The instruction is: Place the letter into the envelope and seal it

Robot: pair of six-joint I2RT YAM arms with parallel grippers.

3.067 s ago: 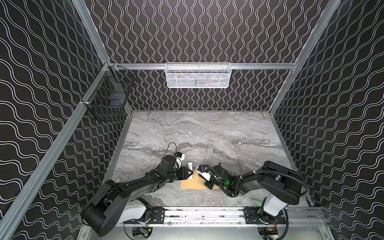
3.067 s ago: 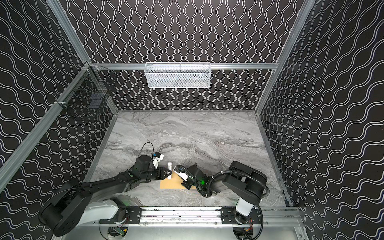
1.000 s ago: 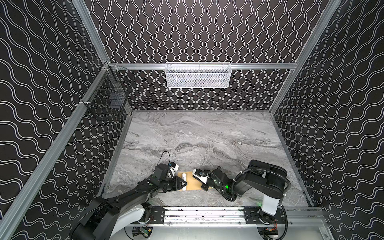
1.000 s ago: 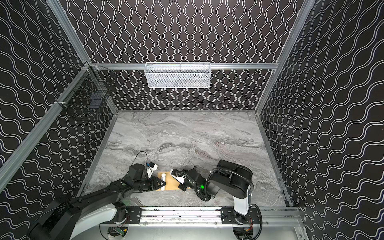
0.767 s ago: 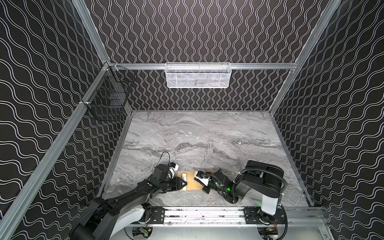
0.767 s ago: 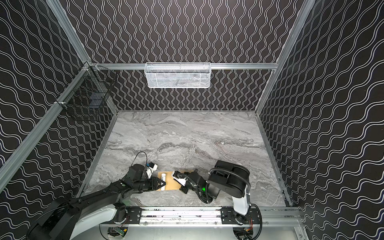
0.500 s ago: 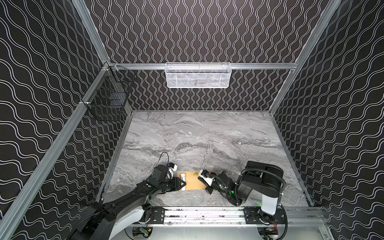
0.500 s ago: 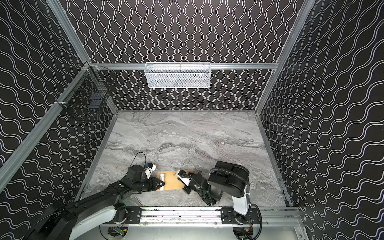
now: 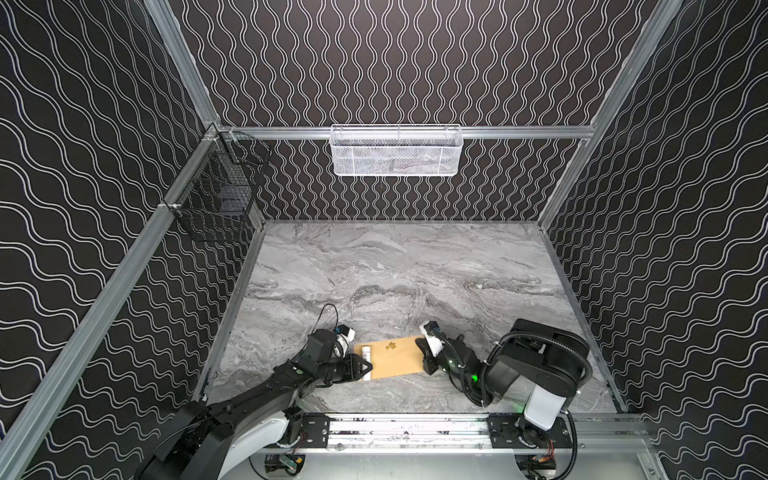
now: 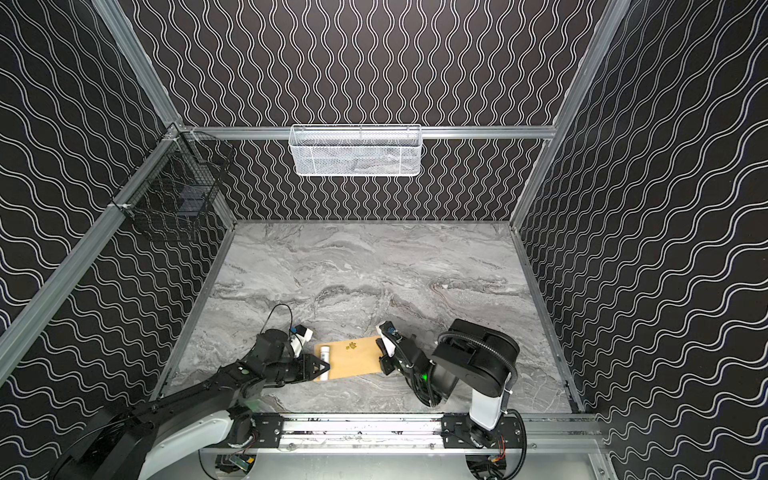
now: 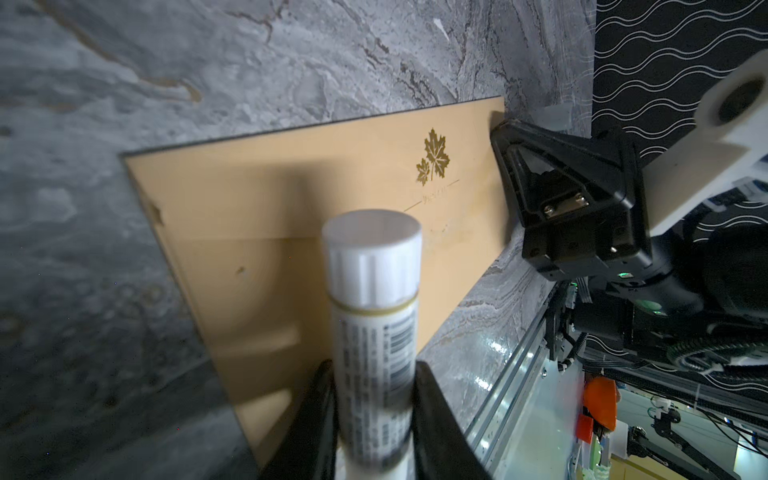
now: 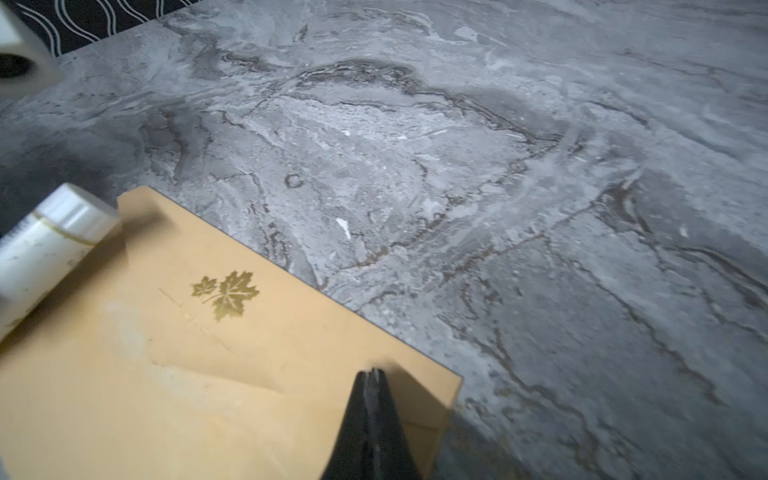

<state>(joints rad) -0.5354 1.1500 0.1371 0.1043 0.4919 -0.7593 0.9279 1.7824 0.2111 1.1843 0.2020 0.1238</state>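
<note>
Envelope [image 9: 392, 357] lay flat on the marble tabletop [image 9: 415, 270] near the front rail [image 9: 415, 424], gold maple-leaf mark [image 12: 226, 295] up, its flap [image 12: 266, 340] apparently folded down. No letter showed anywhere, so I judged it already tucked inside. The left gripper [image 11: 373, 370] clasped a capped white glue stick [image 11: 372, 249] lying across the envelope's left end. The right gripper [image 12: 372, 374], jaws pressed together, bore on the opposite edge. Whether the flap was glued I could not tell; pressing it firm seemed what remained.

Far tabletop [image 9: 395, 266] lies open — up front, left arm [image 9: 266, 395] and right arm [image 9: 536, 365] flank the envelope [image 9: 395, 359]
</note>
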